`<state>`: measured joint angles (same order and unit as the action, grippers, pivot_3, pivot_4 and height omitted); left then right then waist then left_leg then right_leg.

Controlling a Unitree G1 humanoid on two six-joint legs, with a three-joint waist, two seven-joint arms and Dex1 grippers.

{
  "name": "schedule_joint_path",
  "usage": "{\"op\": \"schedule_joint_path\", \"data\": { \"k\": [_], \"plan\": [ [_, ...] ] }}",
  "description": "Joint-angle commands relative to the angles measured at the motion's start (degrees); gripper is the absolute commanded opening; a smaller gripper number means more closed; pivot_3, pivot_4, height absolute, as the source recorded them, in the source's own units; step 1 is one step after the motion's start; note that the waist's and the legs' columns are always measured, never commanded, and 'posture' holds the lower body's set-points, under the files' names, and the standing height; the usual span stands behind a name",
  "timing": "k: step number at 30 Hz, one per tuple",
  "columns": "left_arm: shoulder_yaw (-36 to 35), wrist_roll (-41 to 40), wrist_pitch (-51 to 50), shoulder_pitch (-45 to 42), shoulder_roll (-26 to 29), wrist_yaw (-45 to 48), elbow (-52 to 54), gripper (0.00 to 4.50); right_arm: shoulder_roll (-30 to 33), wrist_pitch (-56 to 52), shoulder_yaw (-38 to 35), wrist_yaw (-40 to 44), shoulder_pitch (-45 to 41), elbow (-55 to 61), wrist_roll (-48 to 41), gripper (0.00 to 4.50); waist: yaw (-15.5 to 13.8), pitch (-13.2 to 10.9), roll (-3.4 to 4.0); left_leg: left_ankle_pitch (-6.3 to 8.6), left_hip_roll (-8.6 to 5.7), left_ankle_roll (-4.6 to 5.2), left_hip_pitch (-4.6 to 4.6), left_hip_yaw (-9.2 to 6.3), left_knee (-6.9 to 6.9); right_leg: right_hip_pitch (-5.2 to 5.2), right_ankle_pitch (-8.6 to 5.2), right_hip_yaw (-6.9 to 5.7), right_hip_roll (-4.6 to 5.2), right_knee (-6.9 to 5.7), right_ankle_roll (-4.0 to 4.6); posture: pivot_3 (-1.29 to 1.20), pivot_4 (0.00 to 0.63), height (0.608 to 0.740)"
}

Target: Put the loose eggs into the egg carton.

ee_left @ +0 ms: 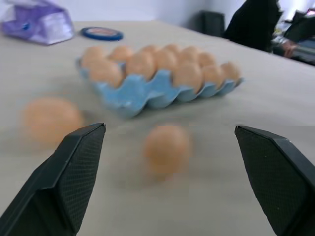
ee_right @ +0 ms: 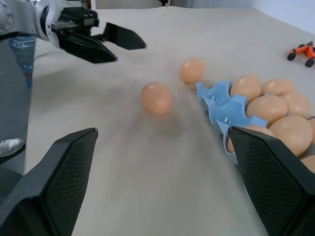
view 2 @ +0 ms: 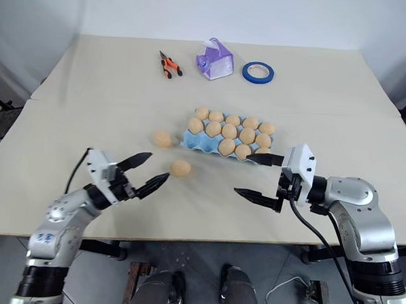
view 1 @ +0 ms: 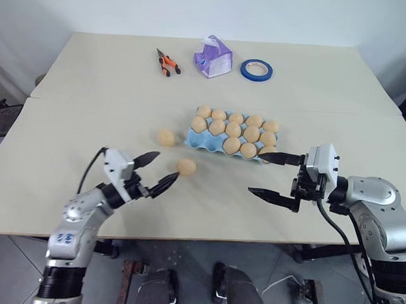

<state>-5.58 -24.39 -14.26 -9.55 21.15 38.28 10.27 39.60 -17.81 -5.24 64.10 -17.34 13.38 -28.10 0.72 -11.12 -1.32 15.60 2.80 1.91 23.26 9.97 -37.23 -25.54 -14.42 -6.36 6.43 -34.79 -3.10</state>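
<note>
Nearest, left tool point(view 1: 155, 172) spread wide, empty, aimed at a loose egg point(view 1: 186, 167) just off its fingertips. Right tool point(view 1: 276, 176) likewise wide and empty, upper finger over the near right corner of the blue egg carton point(view 1: 197, 141). Second loose egg point(view 1: 165, 137) on the tabletop point(view 1: 90, 105) just left of the carton. Beyond: pliers point(view 1: 167, 63), purple tissue pack point(view 1: 213, 57), blue tape roll point(view 1: 256, 70).

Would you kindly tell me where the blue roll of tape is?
The blue roll of tape lies at the table's far side, just right of the purple tissue pack, beyond the light blue egg carton.
</note>
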Motion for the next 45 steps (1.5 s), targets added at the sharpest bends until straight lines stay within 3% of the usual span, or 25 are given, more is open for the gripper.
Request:
{"op": "schedule_joint_path", "data": {
  "k": [1,12,15,21,23,27,31,45],
  "plan": [
    [3.8,4.9,-0.2,-4.8,-2.6,-4.9,-3.7,4.5,0.5,0.2,-0.7,-1.3,0.0,2.2,-0.2,4.44,-0.3,0.0,0.0,-0.01,0.0,0.0,0.0,0.0,-0.04,0.0,0.0,0.0,-0.01,-0.04,0.0,0.0,0.15,0.74],
    [8.5,11.2,-0.1,-11.2,-4.4,-6.2,-14.5,4.5,0.4,0.1,-0.4,-4.1,0.2,3.3,-0.2,4.44,-0.7,0.0,0.0,-0.03,0.0,0.1,0.02,-0.01,-0.19,0.02,0.01,-0.14,-0.01,-0.14,-0.02,0.0,0.15,0.74],
    [8.4,11.7,0.7,-12.0,-4.7,-6.2,-16.1,3.89,0.4,0.1,-0.3,-4.5,0.0,3.1,0.0,4.5,-0.8,0.0,0.0,-0.02,-0.01,0.12,0.02,-0.02,-0.22,0.03,0.01,-0.18,0.0,-0.16,-0.03,0.0,0.15,0.74],
    [8.4,11.3,1.1,-13.3,-5.1,-4.9,-18.2,1.98,0.6,0.4,0.1,-4.6,-0.6,2.3,0.5,4.5,-0.7,0.0,0.0,-0.02,0.0,0.12,0.01,-0.02,-0.26,0.04,0.02,-0.18,0.01,-0.19,-0.04,0.0,0.15,0.74],
    [8.7,11.1,0.8,-13.6,-5.5,-4.5,-18.0,1.71,0.5,0.4,0.2,-4.9,-1.1,2.0,0.7,4.5,-0.7,0.0,0.0,-0.03,-0.01,0.13,0.01,-0.02,-0.26,0.04,0.02,-0.18,0.01,-0.19,-0.04,0.0,0.15,0.74],
    [9.3,9.5,0.7,-15.4,-8.9,-5.1,-13.3,1.57,0.5,0.3,0.0,-5.1,-1.5,1.8,0.9,4.5,-0.8,0.0,0.0,-0.03,-0.01,0.14,0.02,-0.02,-0.27,0.04,0.02,-0.18,0.02,-0.19,-0.04,0.0,0.15,0.74],
    [8.8,10.6,1.2,-20.4,-12.3,-8.0,-15.4,1.57,0.5,0.4,0.0,-5.3,-1.5,1.8,1.2,4.5,-1.2,0.0,-0.01,-0.02,-0.01,0.19,0.09,-0.08,-0.41,0.07,0.05,-0.18,0.03,-0.2,-0.08,0.0,0.15,0.74],
    [9.5,17.6,13.4,-37.1,-18.5,-13.7,-42.3,1.57,0.4,0.4,-1.4,-7.4,0.6,4.0,0.9,4.5,-1.2,0.0,-0.02,-0.12,-0.04,0.55,0.12,-0.06,-0.52,0.1,0.09,-0.57,0.02,-0.18,-0.15,0.0,0.15,0.74]
  ]
}}
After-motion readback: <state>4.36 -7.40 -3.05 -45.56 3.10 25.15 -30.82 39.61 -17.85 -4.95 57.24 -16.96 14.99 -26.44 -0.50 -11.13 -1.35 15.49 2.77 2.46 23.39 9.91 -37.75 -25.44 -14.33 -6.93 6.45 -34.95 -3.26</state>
